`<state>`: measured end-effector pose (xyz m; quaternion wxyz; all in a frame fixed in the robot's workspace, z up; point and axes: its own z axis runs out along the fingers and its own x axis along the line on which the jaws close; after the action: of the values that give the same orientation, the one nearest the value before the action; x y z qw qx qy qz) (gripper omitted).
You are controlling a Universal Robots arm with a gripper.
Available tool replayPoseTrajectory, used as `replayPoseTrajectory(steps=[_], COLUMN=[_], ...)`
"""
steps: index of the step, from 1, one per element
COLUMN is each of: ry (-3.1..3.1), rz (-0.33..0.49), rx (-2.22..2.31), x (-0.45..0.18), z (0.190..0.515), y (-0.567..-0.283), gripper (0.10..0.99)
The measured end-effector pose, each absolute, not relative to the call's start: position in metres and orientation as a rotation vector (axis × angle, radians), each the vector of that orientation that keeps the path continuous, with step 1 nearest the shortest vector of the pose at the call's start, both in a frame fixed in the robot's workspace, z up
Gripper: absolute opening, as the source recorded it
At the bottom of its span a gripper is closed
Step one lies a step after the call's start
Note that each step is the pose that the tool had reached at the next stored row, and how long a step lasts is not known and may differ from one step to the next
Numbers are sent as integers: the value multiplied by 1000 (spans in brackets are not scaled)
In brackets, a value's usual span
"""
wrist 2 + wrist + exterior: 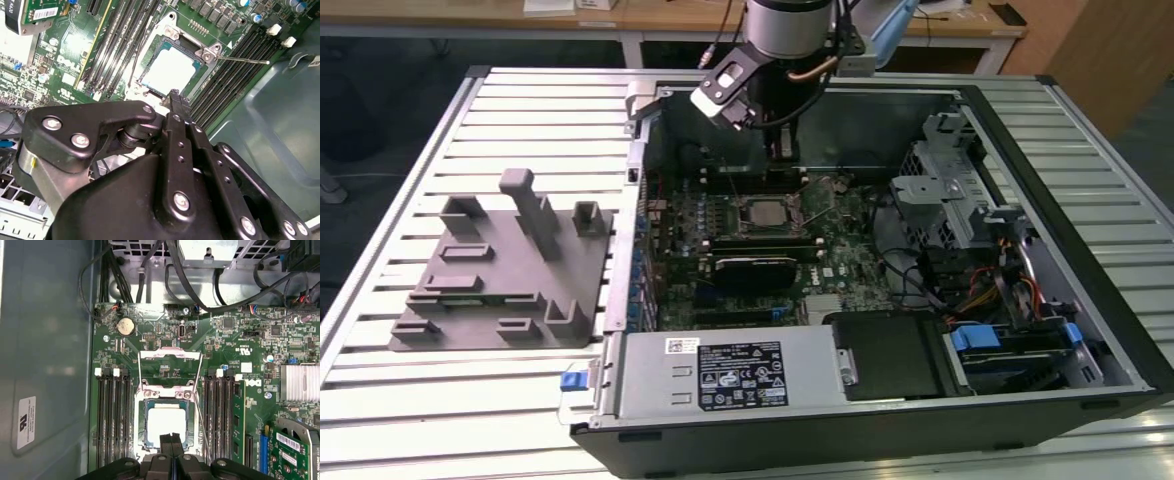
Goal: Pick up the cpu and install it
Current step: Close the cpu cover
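Hand: the black two-fingered hand [172, 437] has its fingers pressed together with nothing pinched between them, and it hangs over one edge of the socket.
Cpu: the small flat square chip with a pale silver top [165, 426] lies level inside the square black-framed socket [145, 426]. I judge it seated there rather than loosely laid.
Retention frame: the thin silver metal load frame [170, 354] stands tipped up and away from the socket, which leaves the chip bare from above. The thin wire lever [245, 60] juts out to one side, unlatched.
Board: the green motherboard [225, 345] lies flat on the floor of the open black computer case [854, 440] — the open side faces up, so the arm can come straight down.
Fixture: the grey plastic fixture block [507, 270] sits on the slatted metal desk [454, 420] at the exterior view's left, well apart from the case.
Progress: the chip looks to be in place — the clamp over it is not yet shut.
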<state>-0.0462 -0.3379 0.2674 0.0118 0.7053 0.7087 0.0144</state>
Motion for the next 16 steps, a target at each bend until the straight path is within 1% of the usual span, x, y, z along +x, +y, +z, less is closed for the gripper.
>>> replayPoseTrajectory(steps=[8,16], ry=[2210,2211], rz=[44,43], rx=[2199,2200], x=[-41,-14], z=[268,268], y=[-338,-338], gripper=[106,106])
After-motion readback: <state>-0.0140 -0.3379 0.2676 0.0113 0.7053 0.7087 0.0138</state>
